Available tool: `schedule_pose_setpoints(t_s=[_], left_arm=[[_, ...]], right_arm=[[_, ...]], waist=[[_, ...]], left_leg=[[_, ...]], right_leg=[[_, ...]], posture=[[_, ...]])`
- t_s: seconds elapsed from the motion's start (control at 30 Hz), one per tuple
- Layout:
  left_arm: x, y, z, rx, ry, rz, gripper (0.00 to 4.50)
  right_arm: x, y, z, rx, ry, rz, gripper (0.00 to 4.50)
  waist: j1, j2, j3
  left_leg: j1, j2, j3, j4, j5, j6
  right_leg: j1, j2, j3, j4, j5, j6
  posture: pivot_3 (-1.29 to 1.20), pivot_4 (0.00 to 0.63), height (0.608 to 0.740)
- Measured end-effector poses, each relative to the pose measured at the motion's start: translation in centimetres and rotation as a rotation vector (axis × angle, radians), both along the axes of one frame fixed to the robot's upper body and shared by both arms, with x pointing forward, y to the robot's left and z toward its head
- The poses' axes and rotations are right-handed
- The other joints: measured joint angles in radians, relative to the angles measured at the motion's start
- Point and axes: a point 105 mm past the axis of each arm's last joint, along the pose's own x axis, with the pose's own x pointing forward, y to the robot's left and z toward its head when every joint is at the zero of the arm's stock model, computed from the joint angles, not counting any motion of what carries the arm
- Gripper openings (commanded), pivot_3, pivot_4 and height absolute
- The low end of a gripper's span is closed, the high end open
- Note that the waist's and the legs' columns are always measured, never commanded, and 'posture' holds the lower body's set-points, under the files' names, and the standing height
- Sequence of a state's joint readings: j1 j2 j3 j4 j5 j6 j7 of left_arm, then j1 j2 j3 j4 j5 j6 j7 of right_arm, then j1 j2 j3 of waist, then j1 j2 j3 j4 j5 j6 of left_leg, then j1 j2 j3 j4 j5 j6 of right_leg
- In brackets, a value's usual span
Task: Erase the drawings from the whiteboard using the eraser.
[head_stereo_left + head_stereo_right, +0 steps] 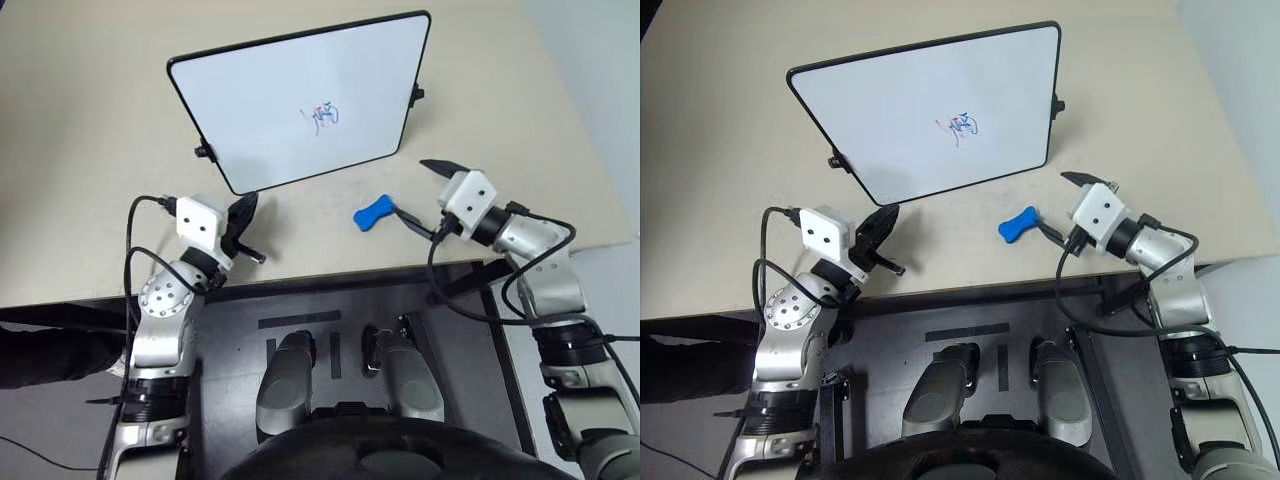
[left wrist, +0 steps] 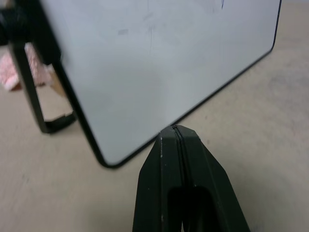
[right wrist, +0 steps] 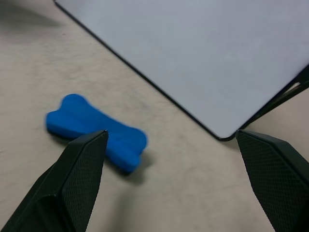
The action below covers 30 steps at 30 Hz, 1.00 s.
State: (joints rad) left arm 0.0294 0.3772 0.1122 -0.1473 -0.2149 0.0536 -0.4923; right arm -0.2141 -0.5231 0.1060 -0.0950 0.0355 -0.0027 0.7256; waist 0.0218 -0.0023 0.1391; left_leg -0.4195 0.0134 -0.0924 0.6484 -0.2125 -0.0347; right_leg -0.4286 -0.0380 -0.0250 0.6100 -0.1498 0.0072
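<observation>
The eraser (image 1: 374, 212) lies on the beige table (image 1: 80, 120), just before the right gripper (image 1: 422, 193), whose jaws gape empty; the left gripper (image 1: 247, 228) is pinched closed; beyond, the whiteboard (image 1: 270, 110) stands tilted, the drawings (image 1: 322, 117) unobstructed.

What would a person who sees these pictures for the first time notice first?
First, the large whiteboard standing tilted on the beige table, with the small red and blue drawings near its middle. Next, the bright blue eraser lying on the table in front of the board's right corner, just beside the right gripper, whose jaws stand wide open.
</observation>
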Motion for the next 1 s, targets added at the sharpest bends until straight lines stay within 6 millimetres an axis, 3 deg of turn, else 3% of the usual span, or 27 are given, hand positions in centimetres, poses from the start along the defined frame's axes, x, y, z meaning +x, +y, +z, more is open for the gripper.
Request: schedule_pose_setpoints(t_s=[0.3,0.43,0.63,0.83,1.0], left_arm=[[-0.2,-0.1,-0.1,-0.005,0.004,0.002,0.0],[-0.4,0.0,-0.4,-0.016,0.013,0.019,0.0],[-0.5,-1.2,-0.7,-0.039,0.016,0.0,0.0],[0.5,-1.8,0.5,-0.043,-0.027,-0.022,0.0],[0.0,-1.8,-0.4,-0.062,-0.008,-0.008,0.0]], right_arm=[[-0.3,0.1,0.4,-0.01,0.006,0.003,4.47],[-0.3,1.1,1.4,-0.048,-0.006,0.088,4.47],[-1.7,2.3,0.1,-0.122,0.088,0.255,4.47],[-0.6,2.9,1.0,-0.169,0.117,0.351,4.47],[-0.1,2.7,-0.4,-0.201,0.228,0.413,4.47]], waist=[[-0.002,0.0,0.0],[-0.004,0.0,0.0],[0.001,0.0,0.0],[-0.004,0.0,0.0],[-0.004,0.0,0.0]], left_leg=[[0.001,0.0,0.0,0.0,-0.001,-0.005],[0.001,0.0,0.0,0.0,0.0,-0.004],[0.0,0.0,0.0,0.0,0.0,-0.002],[0.001,0.0,0.0,0.0,0.007,0.005],[0.0,0.0,0.0,0.0,0.007,0.007]], right_leg=[[0.0,0.0,0.0,0.001,-0.001,0.002],[0.0,0.0,0.0,0.0,-0.001,0.002],[0.0,0.0,0.0,0.0,-0.002,0.003],[0.001,0.0,0.0,0.001,-0.001,0.001],[0.0,0.0,0.0,0.0,0.0,0.001]], posture=[[0.0,0.15,0.74],[0.0,0.15,0.74],[0.0,0.15,0.74],[0.0,0.15,0.74],[0.0,0.15,0.74]])
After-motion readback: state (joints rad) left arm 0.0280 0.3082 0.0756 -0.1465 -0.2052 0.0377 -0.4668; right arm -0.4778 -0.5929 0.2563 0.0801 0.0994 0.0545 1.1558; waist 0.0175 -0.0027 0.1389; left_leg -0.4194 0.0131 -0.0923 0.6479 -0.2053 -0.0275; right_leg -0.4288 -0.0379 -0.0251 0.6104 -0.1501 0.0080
